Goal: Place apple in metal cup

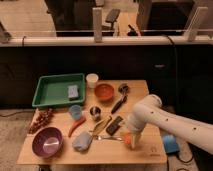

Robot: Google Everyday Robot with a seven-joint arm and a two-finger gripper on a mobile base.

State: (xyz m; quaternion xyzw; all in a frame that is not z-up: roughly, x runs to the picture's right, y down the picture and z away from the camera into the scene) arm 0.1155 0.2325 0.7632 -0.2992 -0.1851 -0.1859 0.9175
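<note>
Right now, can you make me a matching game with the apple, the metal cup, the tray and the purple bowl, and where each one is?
Things: 1 apple; 2 metal cup; 3 tray; 4 purple bowl.
Places: A far left corner of the table; B near left corner; C middle, beside the blue cup; D near edge, at the robot's jaws, its gripper.
Pairs: 1-D; 2-C; 3-A; 4-B.

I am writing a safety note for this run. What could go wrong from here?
1. The gripper is at the apple, near the front edge of the table; a slip could roll it off.
2. The metal cup looks hardly wider than the apple and stands beside the blue cup; an off-centre drop could miss.
</note>
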